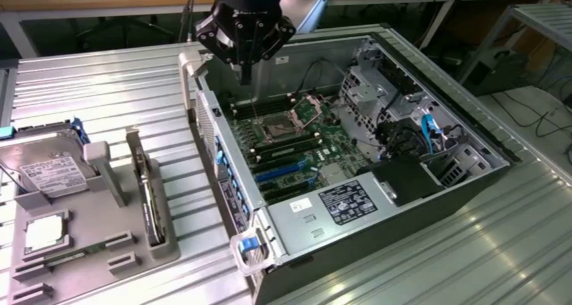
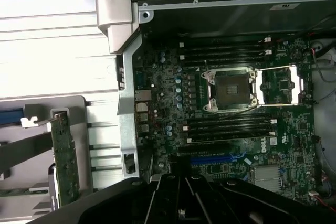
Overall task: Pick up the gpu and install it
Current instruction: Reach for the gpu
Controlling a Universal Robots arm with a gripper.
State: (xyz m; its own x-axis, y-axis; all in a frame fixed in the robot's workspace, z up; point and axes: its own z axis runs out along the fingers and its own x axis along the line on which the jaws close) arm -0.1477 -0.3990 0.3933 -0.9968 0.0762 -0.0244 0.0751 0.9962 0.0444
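Observation:
The gpu (image 1: 149, 196) stands on edge in a slot of the grey holder (image 1: 165, 248) at the exterior view's left, beside the open computer case (image 1: 465, 177). In the wrist view the gpu (image 2: 65, 162) appears as a thin green board with a metal end. My gripper (image 1: 245, 74) hangs above the case's back corner, over the motherboard (image 1: 304, 144), well away from the gpu. Its fingers are shut and hold nothing. The gripper's dark body (image 2: 181, 198) lies over the board by the memory slots (image 2: 218, 158).
A silver hard drive (image 1: 49, 171) and a square processor chip (image 1: 45, 232) sit in the same holder. Inside the case are the empty processor socket (image 2: 231, 90), memory slots, blue slots (image 1: 281, 174), cables (image 1: 429, 134) and a power supply (image 1: 344, 201). Ribbed metal table (image 1: 107, 97) surrounds it.

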